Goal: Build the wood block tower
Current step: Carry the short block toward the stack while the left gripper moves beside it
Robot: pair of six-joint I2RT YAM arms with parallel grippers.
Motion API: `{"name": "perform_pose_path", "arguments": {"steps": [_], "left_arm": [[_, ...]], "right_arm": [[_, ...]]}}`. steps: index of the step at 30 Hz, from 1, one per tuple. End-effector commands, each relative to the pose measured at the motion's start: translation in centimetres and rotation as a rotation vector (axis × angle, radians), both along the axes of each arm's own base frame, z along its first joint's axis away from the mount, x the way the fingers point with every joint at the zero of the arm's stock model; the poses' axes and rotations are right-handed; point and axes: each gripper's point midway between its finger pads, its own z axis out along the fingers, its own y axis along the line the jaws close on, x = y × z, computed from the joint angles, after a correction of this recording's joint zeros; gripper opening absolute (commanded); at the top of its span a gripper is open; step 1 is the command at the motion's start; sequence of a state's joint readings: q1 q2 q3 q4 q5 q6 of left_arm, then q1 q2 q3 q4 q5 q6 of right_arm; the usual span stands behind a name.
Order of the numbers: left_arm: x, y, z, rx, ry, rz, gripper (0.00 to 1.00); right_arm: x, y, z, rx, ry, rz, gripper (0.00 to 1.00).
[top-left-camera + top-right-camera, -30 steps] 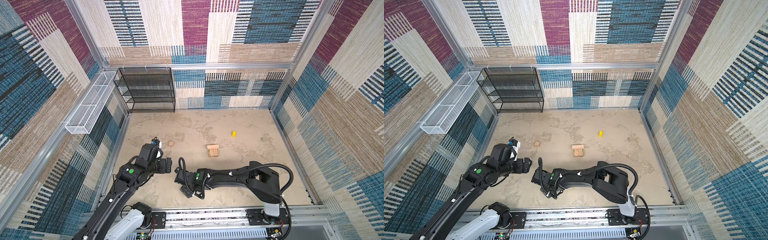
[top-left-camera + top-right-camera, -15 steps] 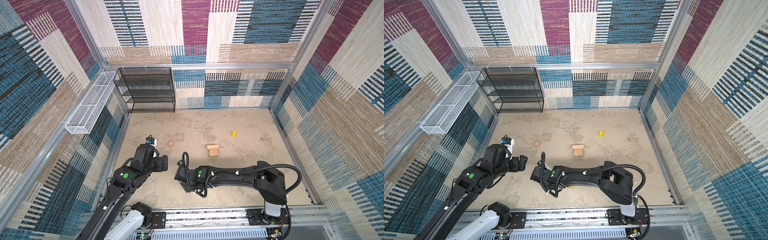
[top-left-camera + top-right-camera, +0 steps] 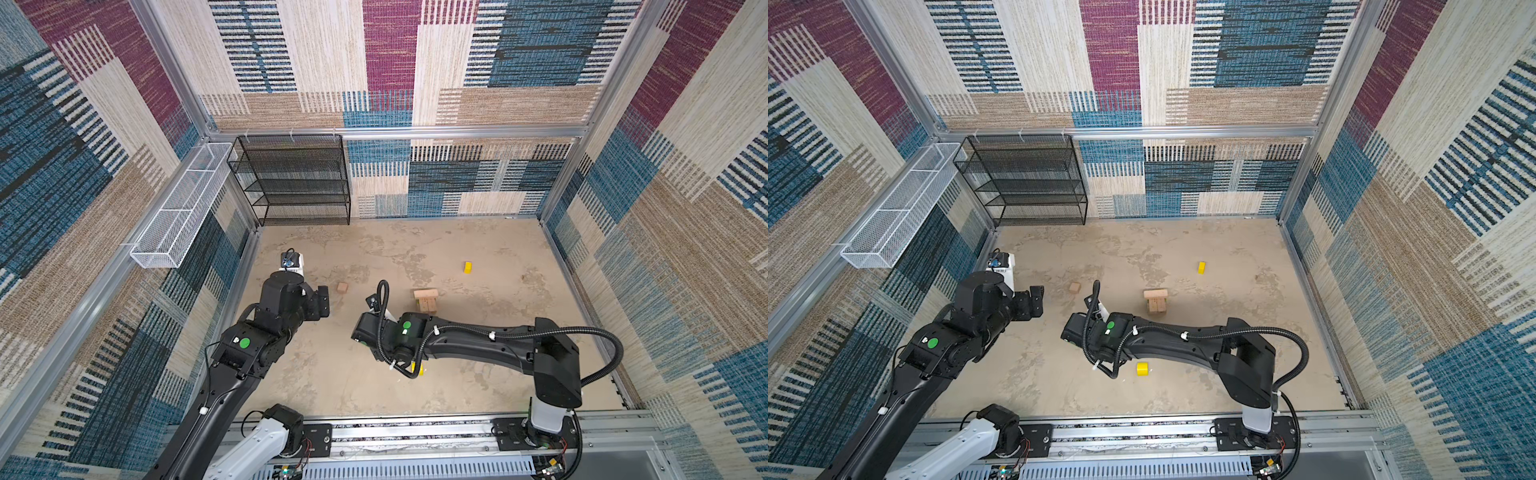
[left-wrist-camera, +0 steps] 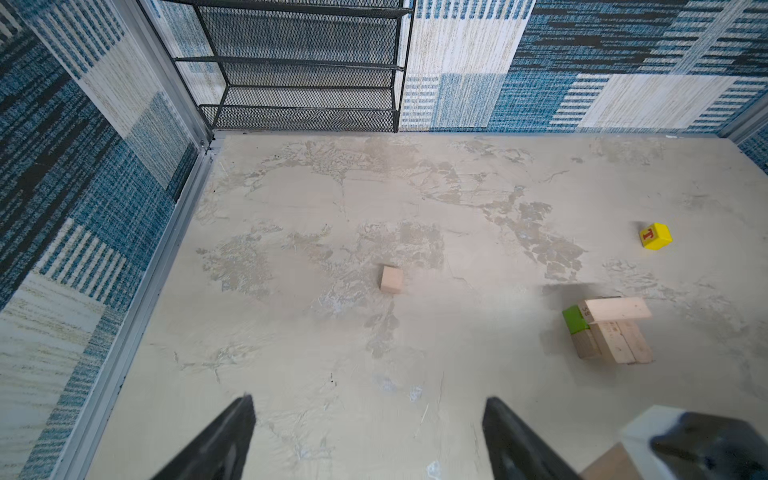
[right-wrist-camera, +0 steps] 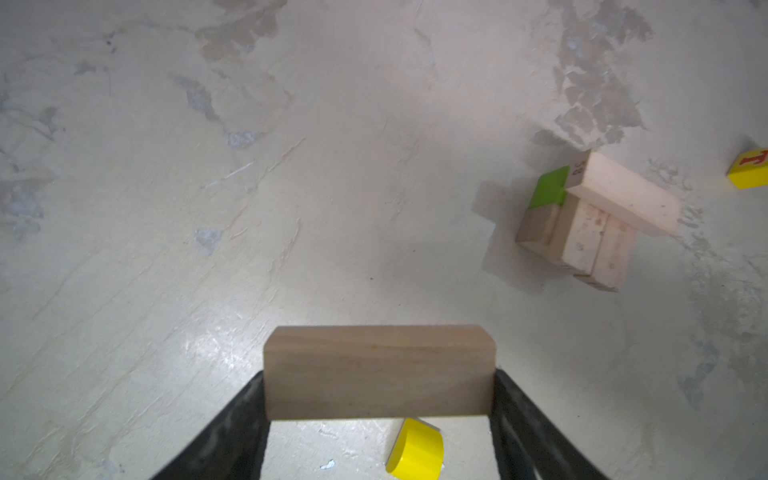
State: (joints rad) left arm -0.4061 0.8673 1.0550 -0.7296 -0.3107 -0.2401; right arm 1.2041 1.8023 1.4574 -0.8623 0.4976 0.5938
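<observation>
Grips a tan plank (image 5: pixel 378 361) in the right gripper (image 5: pixel 379 399), one finger against each end, level and clear of the floor (image 5: pixel 208 208). Visible that way only in the right wrist view; hidden under the arm's own wrist in both top views.

Holds the left gripper (image 4: pixel 369 401) spread wide, nothing between the fingers, over bare floor toward the left side.

Finds the tower (image 3: pixel 427 300) near the middle of the floor, just beyond the right arm's wrist. Reads in both top views as plain tan, one plank laid crosswise on two set side by side. Reveals only in the wrist views a green brick (image 4: pixel 575 319) at the base, under one end of the top plank.

Places the tan cube (image 3: pixel 342 287) alone between left gripper and tower, apart from both. Sets a yellow cube (image 3: pixel 1201 267) farther back, right of the tower, its red letter legible only from the wrists. Shows a yellow half-round piece (image 3: pixel 1142 368) whole in a top view, on the floor beside the right arm, and below the held plank in the right wrist view.
</observation>
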Motion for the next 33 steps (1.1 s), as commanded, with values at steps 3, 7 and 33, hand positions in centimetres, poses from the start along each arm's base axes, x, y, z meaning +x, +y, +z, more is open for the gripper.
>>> {"name": "perform_pose_path", "arguments": {"steps": [3, 7, 33], "left_arm": [[2.0, -2.0, 0.8, -0.042, -0.008, -0.055, 0.86], [3.5, -4.5, -0.3, -0.073, 0.063, -0.124, 0.85], [4.8, -19.7, -8.8, -0.158, 0.42, -0.631, 0.87]], "right_arm": [[2.1, -2.3, 2.6, 0.084, -0.066, -0.101, 0.0], [3.8, -3.9, 4.1, 0.141, -0.107, -0.149, 0.0], [7.1, -13.4, 2.6, 0.145, -0.03, -0.385, 0.0]]}}
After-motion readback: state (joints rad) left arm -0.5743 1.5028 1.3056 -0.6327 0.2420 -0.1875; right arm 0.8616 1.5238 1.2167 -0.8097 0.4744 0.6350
